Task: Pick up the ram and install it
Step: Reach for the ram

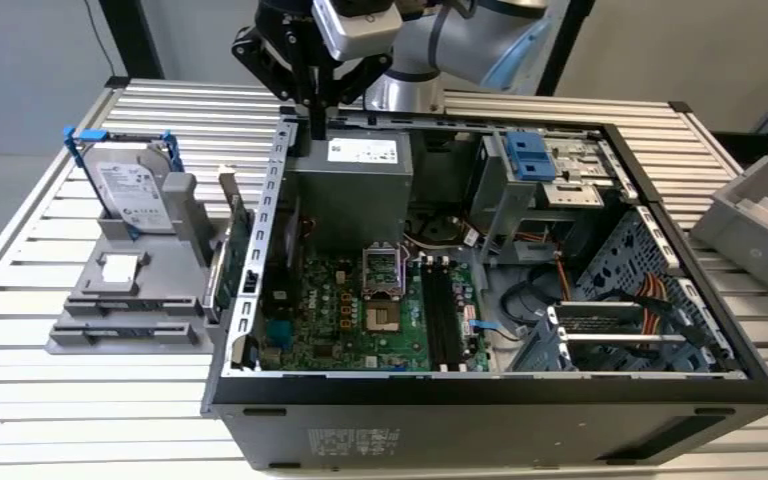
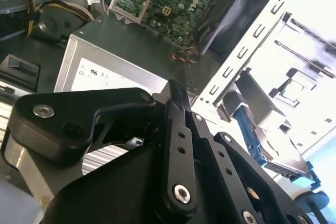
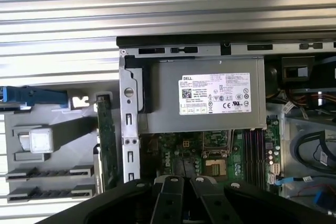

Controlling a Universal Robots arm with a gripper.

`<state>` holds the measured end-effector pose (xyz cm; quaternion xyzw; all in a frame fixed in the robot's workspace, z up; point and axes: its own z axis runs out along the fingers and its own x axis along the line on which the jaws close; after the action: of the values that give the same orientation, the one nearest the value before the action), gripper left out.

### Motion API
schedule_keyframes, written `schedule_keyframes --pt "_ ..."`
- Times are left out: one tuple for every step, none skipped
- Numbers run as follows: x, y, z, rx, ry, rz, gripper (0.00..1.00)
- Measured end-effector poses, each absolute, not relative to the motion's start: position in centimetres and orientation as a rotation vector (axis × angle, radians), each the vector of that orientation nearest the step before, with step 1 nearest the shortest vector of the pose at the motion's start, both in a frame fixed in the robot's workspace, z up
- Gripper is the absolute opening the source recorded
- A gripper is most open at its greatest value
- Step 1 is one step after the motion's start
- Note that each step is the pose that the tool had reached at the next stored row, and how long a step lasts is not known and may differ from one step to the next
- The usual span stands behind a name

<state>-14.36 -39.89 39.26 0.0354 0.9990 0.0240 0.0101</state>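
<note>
A thin green board that I take for an expansion card stands on edge in the grey fixture (image 1: 124, 300), just outside the open computer case (image 1: 491, 388) on the exterior view's left; the first wrist view has it too (image 3: 106, 140). My gripper (image 1: 317, 125) hangs shut and empty above the case's far corner, over the edge of the grey power supply (image 1: 351, 185). In the second wrist view the black fingers (image 2: 176, 108) lie pressed together. The black memory slots (image 1: 440, 315) run along the motherboard (image 1: 344, 325) inside the case.
The fixture also holds a hard drive (image 1: 131, 190) in a blue-handled bracket and a small white square part (image 1: 119, 267). Inside the case are a drive cage (image 1: 544, 165) and loose cables (image 1: 651, 310). A grey bin (image 1: 758, 225) sits at the exterior view's right on the slatted table (image 1: 91, 420).
</note>
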Motion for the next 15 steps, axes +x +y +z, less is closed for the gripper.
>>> schedule_keyframes --pt "-14.5 -39.9 39.3 0.110 3.118 0.075 0.00" --pt "-14.7 -39.9 39.3 0.110 3.118 0.075 0.00" --pt "-14.8 -39.9 39.3 0.111 3.118 0.075 0.00" --pt "-14.9 -39.9 39.3 0.111 3.118 0.075 0.00" --pt "-15.1 -39.9 39.3 0.110 3.118 0.075 0.00" --pt "-15.2 -39.9 39.3 0.110 3.118 0.075 0.00" --pt "-15.3 -39.9 39.3 0.111 3.118 0.075 0.00" --pt "-15.4 -39.9 39.3 0.111 3.118 0.075 0.00" --pt "-15.5 -39.9 39.3 0.110 3.118 0.075 0.00" --pt "-15.7 -39.9 39.3 0.111 3.118 0.075 0.00" --pt "-15.8 -39.9 39.3 0.110 3.118 0.075 0.00" --pt "-15.9 -39.9 39.3 0.110 3.118 0.075 0.00" --pt "-16.0 -39.9 39.3 0.110 3.118 0.075 0.00" --pt "-16.1 -39.9 39.3 0.110 3.118 0.075 0.00" --pt "-16.3 -39.9 39.3 0.110 3.118 0.075 0.00"
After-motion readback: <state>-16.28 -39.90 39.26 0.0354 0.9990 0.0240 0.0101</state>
